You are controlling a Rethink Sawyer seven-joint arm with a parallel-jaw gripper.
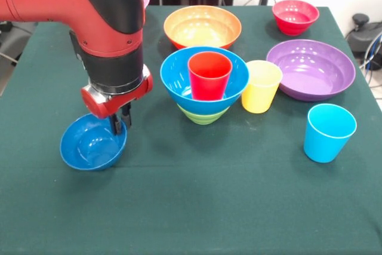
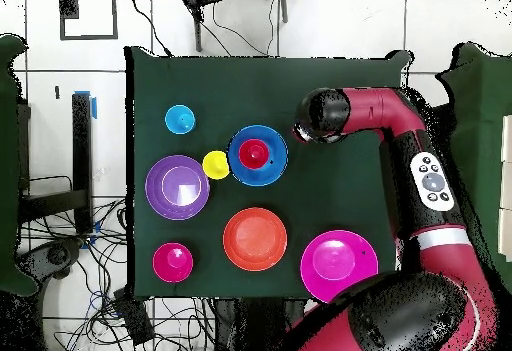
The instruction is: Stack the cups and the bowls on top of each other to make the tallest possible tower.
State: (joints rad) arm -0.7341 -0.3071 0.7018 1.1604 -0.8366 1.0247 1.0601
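From the front we see a dark green table (image 1: 197, 207) with the red and black arm reaching down on the left. Its gripper (image 1: 119, 125) has its fingers over the far rim of the small blue bowl (image 1: 93, 143), apparently pinching that rim, though we cannot be sure of contact. The bowl sits mouth up, well apart from the other pieces.

At the centre stands the tower (image 1: 205, 85) — a green bowl (image 1: 203, 114) at the bottom, the large blue bowl (image 1: 179, 79) nested in it, and the red cup (image 1: 209, 76) upright inside, mouth up. The yellow cup (image 1: 261, 86) stands upright just beside it, between the tower and the wide purple bowl (image 1: 310, 70). Behind are the orange bowl (image 1: 202, 27) and the small red bowl (image 1: 295, 17). The sky-blue cup (image 1: 328, 132) stands alone, upright, nearer the camera.

From overhead, the arm (image 2: 400, 137) covers the small blue bowl and the gripper, so we cannot tell the grip here. The tower (image 2: 258, 154) shows as red ringed by blue, the yellow cup (image 2: 215, 165) touching its edge. The pink bowl (image 2: 339, 265) lies beside the orange bowl (image 2: 254, 238) — both mouth up.
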